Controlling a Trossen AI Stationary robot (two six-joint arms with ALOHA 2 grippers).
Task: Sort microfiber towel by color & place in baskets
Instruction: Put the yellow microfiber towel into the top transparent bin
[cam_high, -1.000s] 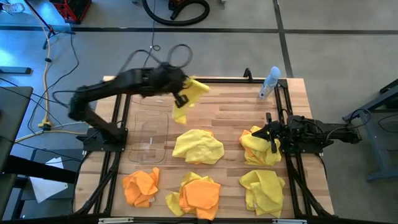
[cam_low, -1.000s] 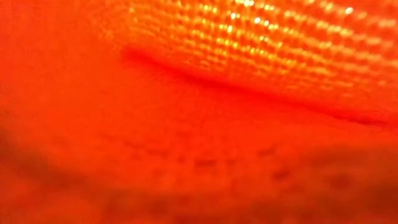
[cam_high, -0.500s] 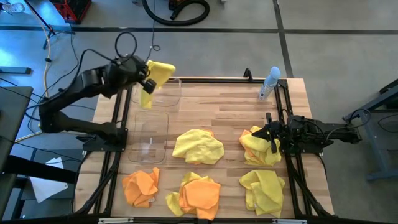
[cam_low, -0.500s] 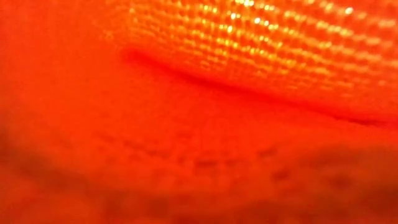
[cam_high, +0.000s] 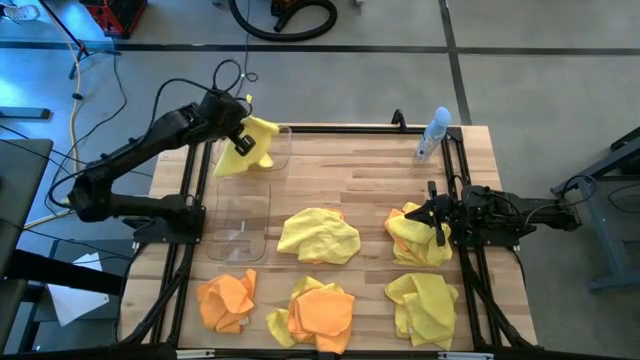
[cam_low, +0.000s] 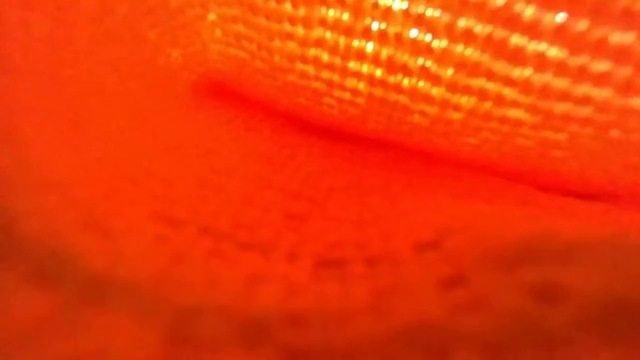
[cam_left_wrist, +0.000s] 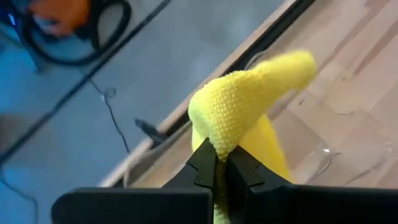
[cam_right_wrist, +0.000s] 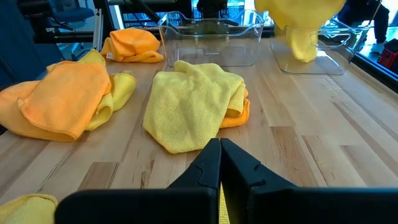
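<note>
A bright yellow microfiber towel (cam_high: 247, 143) is pinched by the clenched left fingers (cam_left_wrist: 219, 163) and hangs below them over the far clear plastic rectangular basket (cam_high: 277, 150), apparently so it can be dropped in by colour. The left arm is stretched toward the far edge of the wooden surface (cam_high: 370, 180). The right fingers (cam_right_wrist: 219, 155) are pressed together, empty, low near the yellow towel pile (cam_right_wrist: 196, 102), apparently waiting

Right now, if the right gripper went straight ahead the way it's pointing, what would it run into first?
Most likely the yellow towel lying mid-table directly ahead of the right gripper, well before the clear baskets behind it.
</note>
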